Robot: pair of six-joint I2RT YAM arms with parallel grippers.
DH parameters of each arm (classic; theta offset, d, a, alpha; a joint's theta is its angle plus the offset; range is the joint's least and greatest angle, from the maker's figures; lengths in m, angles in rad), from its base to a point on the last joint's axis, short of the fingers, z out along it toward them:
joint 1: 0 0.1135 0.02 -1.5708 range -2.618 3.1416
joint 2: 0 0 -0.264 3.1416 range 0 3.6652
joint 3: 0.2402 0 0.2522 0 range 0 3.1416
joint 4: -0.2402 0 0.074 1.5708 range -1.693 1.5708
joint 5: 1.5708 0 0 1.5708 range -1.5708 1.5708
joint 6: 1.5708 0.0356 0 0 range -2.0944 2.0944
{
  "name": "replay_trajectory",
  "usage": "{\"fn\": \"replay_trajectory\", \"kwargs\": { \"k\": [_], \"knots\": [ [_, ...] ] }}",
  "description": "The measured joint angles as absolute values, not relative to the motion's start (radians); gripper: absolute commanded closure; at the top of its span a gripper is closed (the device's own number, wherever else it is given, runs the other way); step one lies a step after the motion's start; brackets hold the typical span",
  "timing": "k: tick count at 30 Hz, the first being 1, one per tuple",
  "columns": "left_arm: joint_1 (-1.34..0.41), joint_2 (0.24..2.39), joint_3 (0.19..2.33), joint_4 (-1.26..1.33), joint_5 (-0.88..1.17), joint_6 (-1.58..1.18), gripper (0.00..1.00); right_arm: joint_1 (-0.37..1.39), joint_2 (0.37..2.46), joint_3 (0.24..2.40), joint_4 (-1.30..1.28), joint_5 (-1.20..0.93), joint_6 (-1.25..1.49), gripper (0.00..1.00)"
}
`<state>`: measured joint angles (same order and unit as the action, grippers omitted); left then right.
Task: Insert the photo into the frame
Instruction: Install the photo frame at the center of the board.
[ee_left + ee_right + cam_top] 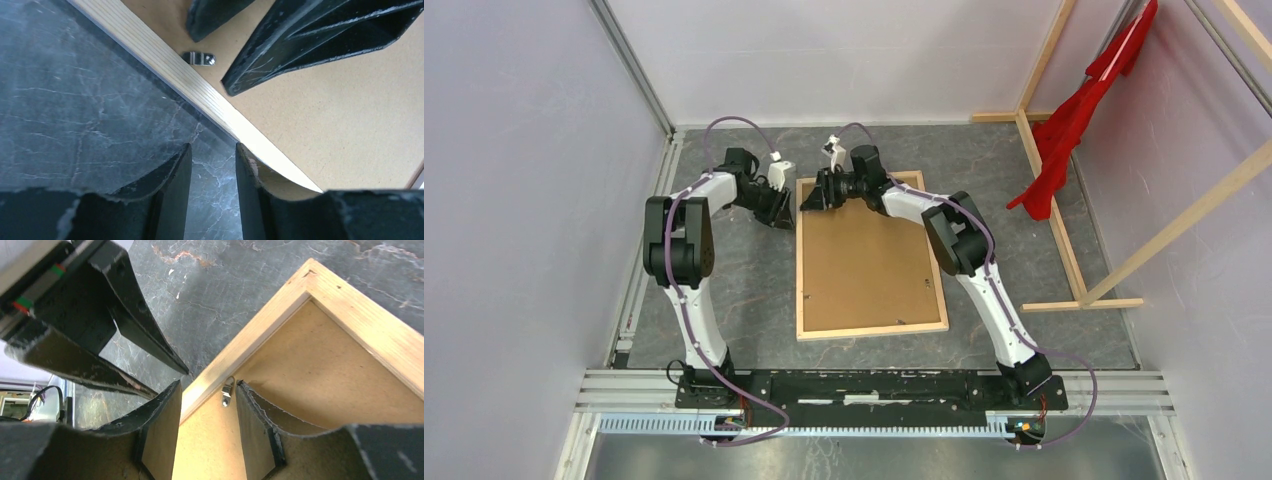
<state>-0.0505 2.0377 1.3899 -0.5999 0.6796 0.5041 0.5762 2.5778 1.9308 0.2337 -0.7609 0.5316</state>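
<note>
The frame lies face down on the dark table, bare wood border up, with the brown backing board set inside it. The photo is not visible. My left gripper is open and empty, low over the table just outside the frame's left border near the far left corner; the table shows between its fingertips. My right gripper is open over that same corner, inside the border. A small metal clip on the board lies between its fingertips, against the right one.
Bare wooden beams stand at the right with a red cloth hanging on them. Pale walls close the left, back and right. A metal rail carrying the arm bases runs along the near edge. The two grippers nearly touch.
</note>
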Motion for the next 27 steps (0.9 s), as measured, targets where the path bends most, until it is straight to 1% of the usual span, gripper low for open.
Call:
{"fn": "replay_trajectory", "kwargs": {
  "k": [1, 3, 7, 16, 19, 27],
  "knots": [
    [-0.047, 2.044, 1.4, -0.601, 0.685, 0.501, 0.49, 0.571, 2.578, 1.932, 0.228, -0.768, 0.524, 0.49],
    [-0.041, 2.049, 1.416, -0.609, 0.694, 0.499, 0.47, 0.563, 2.577, 1.932, 0.221, -0.783, 0.508, 0.49],
    [-0.035, 2.051, 1.434, -0.635, 0.731, 0.499, 0.46, 0.558, 2.577, 1.932, 0.217, -0.804, 0.485, 0.49],
    [-0.037, 2.117, 1.486, -0.682, 0.788, 0.499, 0.63, 0.555, 2.585, 1.964, 0.175, -0.838, 0.461, 0.49],
    [-0.035, 2.132, 1.495, -0.696, 0.82, 0.49, 0.65, 0.555, 2.587, 1.964, 0.169, -0.848, 0.456, 0.5],
    [-0.037, 2.139, 1.504, -0.711, 0.829, 0.488, 0.7, 0.555, 2.603, 1.974, 0.187, -0.883, 0.457, 0.5]
  ]
}}
